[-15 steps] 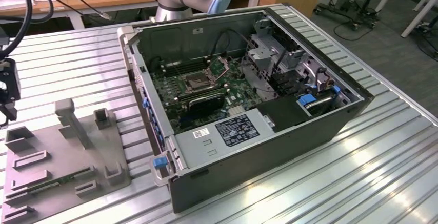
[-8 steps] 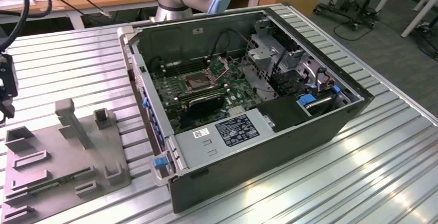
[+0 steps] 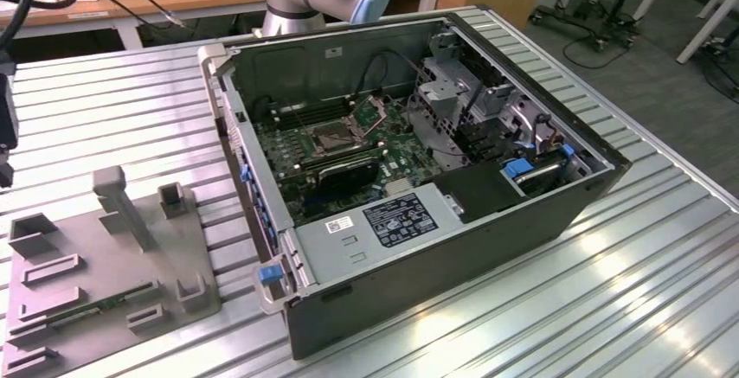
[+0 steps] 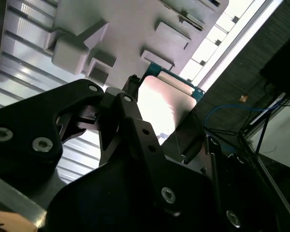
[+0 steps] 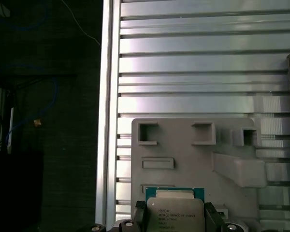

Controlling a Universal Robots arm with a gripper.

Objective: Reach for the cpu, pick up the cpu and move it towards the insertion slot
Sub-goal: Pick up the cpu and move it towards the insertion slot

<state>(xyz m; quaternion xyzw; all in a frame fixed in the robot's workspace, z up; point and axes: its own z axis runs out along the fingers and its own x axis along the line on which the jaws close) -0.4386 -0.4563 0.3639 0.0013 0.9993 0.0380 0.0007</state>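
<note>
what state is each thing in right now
gripper: shut on the cpu
cpu: held at two opposite edges, over the grey tray
insertion slot: dark, no chip in it
computer case: lying on its side, panel off
memory stick: standing on edge in the grey tray

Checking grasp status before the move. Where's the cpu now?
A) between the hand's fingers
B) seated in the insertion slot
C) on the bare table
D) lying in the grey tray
A: in the first wrist view the cpu sits between the hand's fingers, with the grey tray beyond it.
</note>
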